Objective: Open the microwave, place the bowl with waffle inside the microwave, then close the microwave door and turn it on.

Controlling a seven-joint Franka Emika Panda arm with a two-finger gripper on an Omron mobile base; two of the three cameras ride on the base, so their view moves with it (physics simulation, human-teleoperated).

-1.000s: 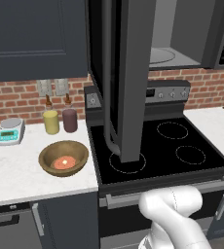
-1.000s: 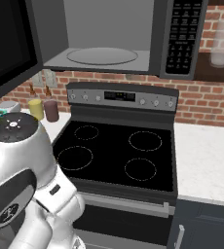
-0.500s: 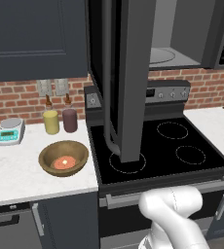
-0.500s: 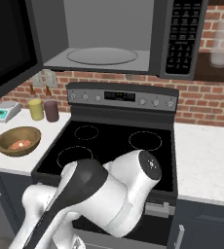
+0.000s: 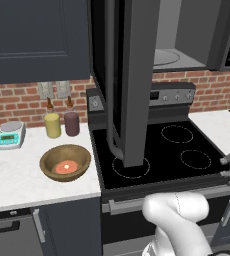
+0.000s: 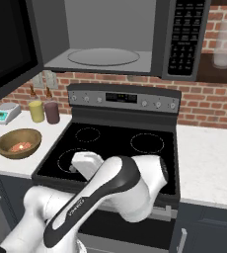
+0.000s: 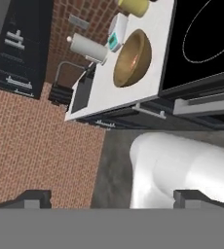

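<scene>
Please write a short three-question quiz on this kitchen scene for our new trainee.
1. True or false: the microwave door is open.
2. What lies in the bowl? A) a waffle B) a spoon C) nothing
3. Fill in: the bowl sits on the counter to the ___ of the stove, seen from the robot.

Key: 1 true; 2 A; 3 left.

Glossy white rounded arm [image 6: 110, 192], dark joint band, faint lettering
</scene>
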